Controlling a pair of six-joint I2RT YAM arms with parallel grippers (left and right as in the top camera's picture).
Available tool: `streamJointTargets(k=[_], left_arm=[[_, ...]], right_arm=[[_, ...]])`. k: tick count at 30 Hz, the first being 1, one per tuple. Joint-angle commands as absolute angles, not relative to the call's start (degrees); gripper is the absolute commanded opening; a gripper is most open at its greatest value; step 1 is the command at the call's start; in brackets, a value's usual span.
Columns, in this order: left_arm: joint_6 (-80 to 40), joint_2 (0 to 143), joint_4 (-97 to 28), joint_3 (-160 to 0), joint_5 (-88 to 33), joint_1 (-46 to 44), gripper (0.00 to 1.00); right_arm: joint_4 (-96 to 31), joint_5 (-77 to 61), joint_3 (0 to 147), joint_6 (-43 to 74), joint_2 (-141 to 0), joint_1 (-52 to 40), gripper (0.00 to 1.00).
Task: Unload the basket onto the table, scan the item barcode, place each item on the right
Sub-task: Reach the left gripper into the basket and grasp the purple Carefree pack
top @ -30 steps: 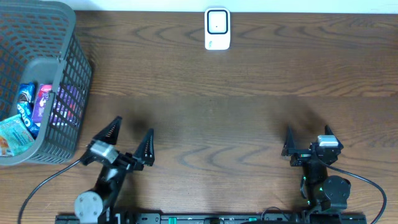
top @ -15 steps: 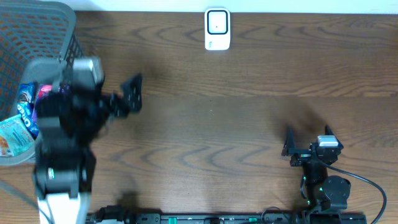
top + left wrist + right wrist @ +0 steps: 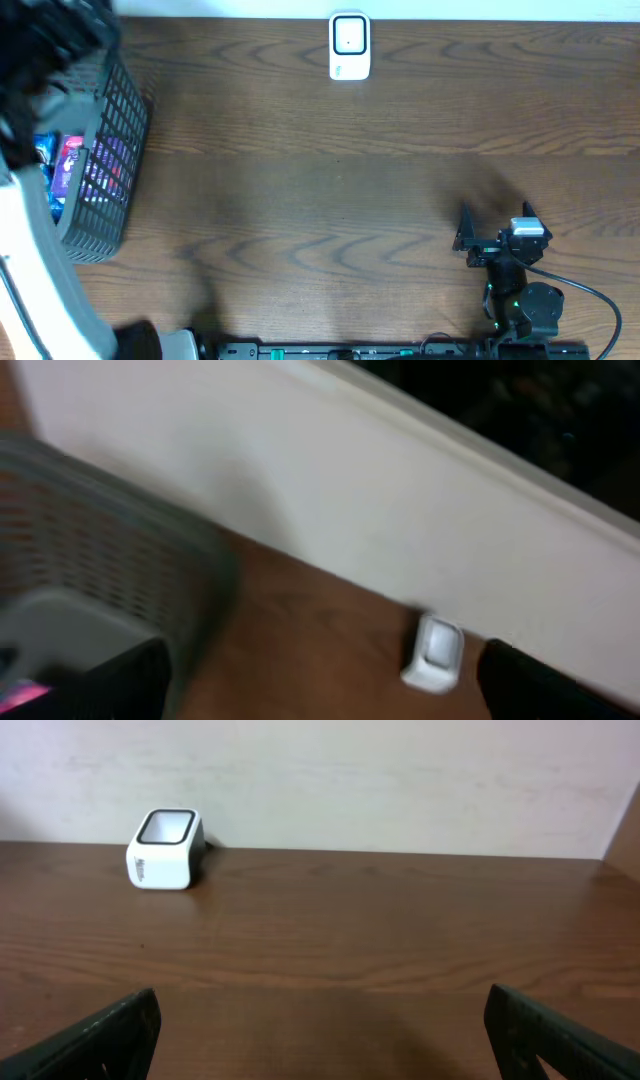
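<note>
Left claw (image 3: pixel 320 660), fingers spread wide, hangs blurred over the basket (image 3: pixel 118 170); right claw (image 3: pixel 493 228) — likewise agape — sits well right of the basket. Snack packets (image 3: pixel 72 160) lie inside the basket — the scanner (image 3: pixel 349 46) stands far to its right.

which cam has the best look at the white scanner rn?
Right wrist: the scanner is sharp and unobstructed, with its top window and side face visible. Overhead shows it top-down and small. Left wrist catches it blurred near the bottom of the frame.
</note>
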State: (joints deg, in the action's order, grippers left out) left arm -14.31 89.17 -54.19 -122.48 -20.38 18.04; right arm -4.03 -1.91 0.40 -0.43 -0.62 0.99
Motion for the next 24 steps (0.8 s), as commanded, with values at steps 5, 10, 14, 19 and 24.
streamJointTargets(k=[5, 10, 14, 19, 24], left_arm=[[-19.33, 99.77, -58.46, -127.09, -6.66, 26.28, 0.98], [-24.45, 102.1, -61.73, -127.09, -1.89, 32.53, 0.98], [-22.63, 104.07, -65.41, -126.72, -1.87, 34.83, 0.98], [-27.94, 107.66, -69.49, -126.02, -1.87, 34.65, 0.98], [-30.98, 112.51, -70.81, -125.69, -1.85, 32.77, 0.98]], right_arm=[[-4.25, -2.02, 0.32, 0.36, -0.3, 0.67, 0.99], [-4.27, -2.02, 0.32, 0.36, -0.3, 0.67, 0.99], [-4.27, -2.02, 0.32, 0.36, -0.3, 0.67, 0.99], [-4.27, -2.02, 0.32, 0.36, -0.3, 0.67, 0.99], [-4.27, -2.02, 0.32, 0.36, -0.3, 0.67, 0.99]])
